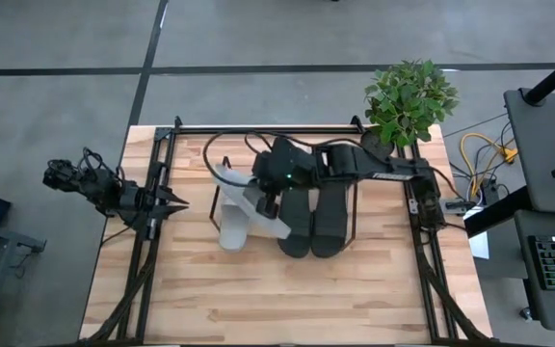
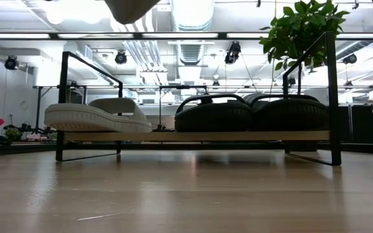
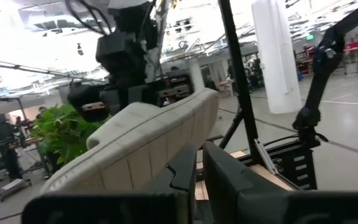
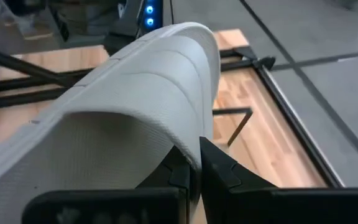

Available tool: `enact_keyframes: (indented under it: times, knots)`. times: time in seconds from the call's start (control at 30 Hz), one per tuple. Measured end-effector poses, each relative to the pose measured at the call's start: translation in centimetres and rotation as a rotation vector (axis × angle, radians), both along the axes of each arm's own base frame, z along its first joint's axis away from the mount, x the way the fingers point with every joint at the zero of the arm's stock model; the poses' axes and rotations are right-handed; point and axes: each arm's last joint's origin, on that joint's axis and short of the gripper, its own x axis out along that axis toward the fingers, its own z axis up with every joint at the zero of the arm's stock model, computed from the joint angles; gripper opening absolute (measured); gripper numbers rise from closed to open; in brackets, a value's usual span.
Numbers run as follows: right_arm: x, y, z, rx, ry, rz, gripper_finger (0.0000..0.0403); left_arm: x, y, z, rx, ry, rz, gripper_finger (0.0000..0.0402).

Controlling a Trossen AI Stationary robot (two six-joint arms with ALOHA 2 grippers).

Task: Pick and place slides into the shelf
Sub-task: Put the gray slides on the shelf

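Note:
The shelf (image 2: 173, 136) stands mid-table. On its board rest two black slides (image 2: 212, 115) (image 2: 290, 111) and one light grey slide (image 2: 96, 116), all soles down. A second light grey slide (image 1: 251, 204) hangs tilted above the shelf's left half, with my right gripper (image 1: 270, 200) shut on it. Only its end (image 2: 131, 8) shows in the low view. My left gripper (image 1: 179, 202) waits shut at the table's left edge, apart from the slides. My right gripper pinches an edge of the grey slide (image 4: 188, 152) between its two fingers. Whether that edge belongs to the strap or the sole I cannot tell. The fingers come from the table's right, slanting down. The slide is lifted clear of the shelf and tilted.
A larger black rail frame (image 1: 258, 128) runs round the table's far and side edges. A potted plant (image 1: 410, 101) stands at the far right corner. Bare wood (image 1: 277, 299) lies between the shelf and the near edge.

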Motion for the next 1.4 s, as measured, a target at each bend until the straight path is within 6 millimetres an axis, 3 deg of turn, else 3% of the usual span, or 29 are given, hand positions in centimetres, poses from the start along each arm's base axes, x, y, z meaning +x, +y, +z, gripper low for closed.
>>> enact_keyframes:
  times: [0.27,0.47,0.67,1.03,1.4]
  knots:
    - [-1.3,-2.1,-0.2,0.021,0.106,-0.062,0.0008,-0.1,0.0,0.0,-0.002,-0.005,-0.002,0.0015]
    - [-1.6,-2.1,-1.3,0.032,0.198,-0.119,0.0008,-0.1,0.0,0.1,-0.002,-0.006,0.0,0.0015]
    - [0.2,-0.6,-4.5,-0.039,0.27,-0.248,0.0008,-0.2,0.1,0.0,-0.002,-0.007,0.0,0.0015]
    - [2.6,2.3,-9.1,-0.243,0.236,-0.52,0.0008,-0.2,0.1,0.0,0.0,-0.004,0.0,0.0015]
    - [4.1,2.7,-13.8,-0.253,0.272,-0.66,0.0008,-0.2,0.1,0.0,0.001,-0.001,0.0,0.0015]
